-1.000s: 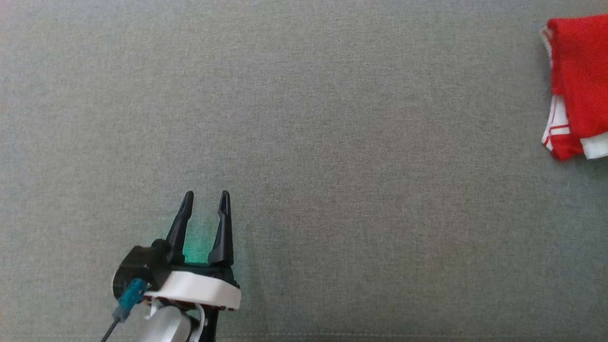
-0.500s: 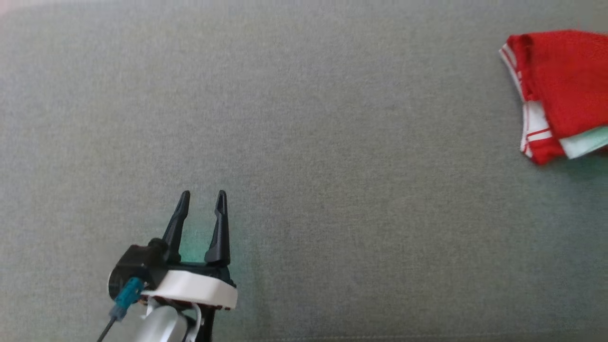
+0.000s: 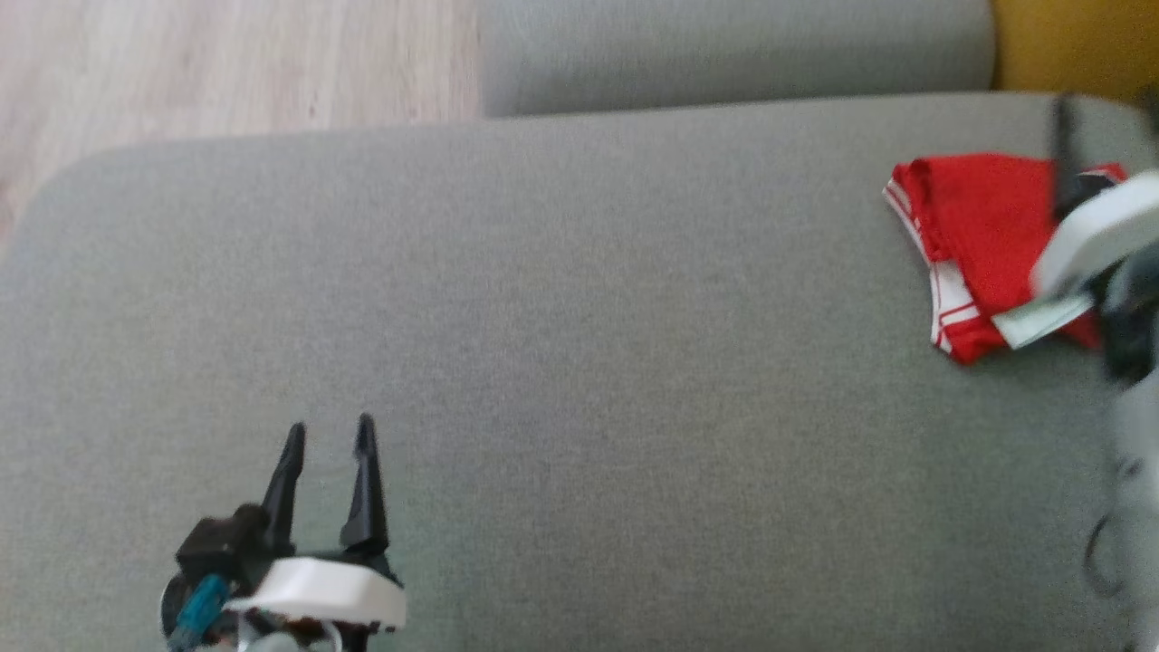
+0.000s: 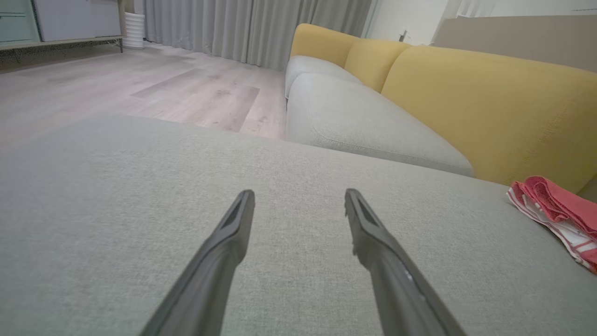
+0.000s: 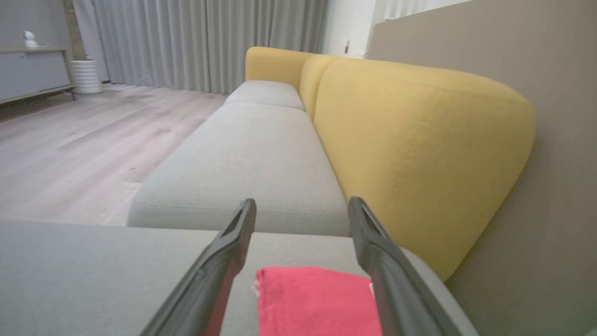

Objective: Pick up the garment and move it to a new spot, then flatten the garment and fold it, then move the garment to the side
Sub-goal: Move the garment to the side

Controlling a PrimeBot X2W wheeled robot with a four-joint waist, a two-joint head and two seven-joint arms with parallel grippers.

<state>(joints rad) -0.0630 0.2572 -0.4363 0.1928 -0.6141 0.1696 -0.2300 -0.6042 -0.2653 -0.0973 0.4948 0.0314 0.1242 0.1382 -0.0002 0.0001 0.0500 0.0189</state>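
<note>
At the head view's lower left, the left tool point(image 3: 330, 424) hovers wide-spread over the woven grey sofa cushion point(image 3: 579, 317); the folded red garment point(image 3: 973, 226), white-trimmed, lies far right. Left wrist view: tapered dark fingers point(image 4: 224, 252), empty. Right wrist view: the right tool point(image 5: 302, 202) gapes above the garment.

Left gripper point(image 4: 298, 192) is viewed along its two dark fingers point(image 4: 233, 242), which are spread wide with nothing held between them. Bare grey seat cushion point(image 4: 116, 196) is seen beneath and ahead of the tips. A red garment point(image 4: 559, 207) (white stripes along its lower edge) is laid in layers on the same cushion at the far right, well apart from the fingers and close under the yellow backrest point(image 4: 489, 107). A second grey cushion point(image 4: 364, 121) is noted beyond. Pale wooden floor point(image 4: 140, 84), grey curtains point(image 4: 233, 23) and a white ribbed pot point(image 4: 135, 30) are recorded further off.
</note>
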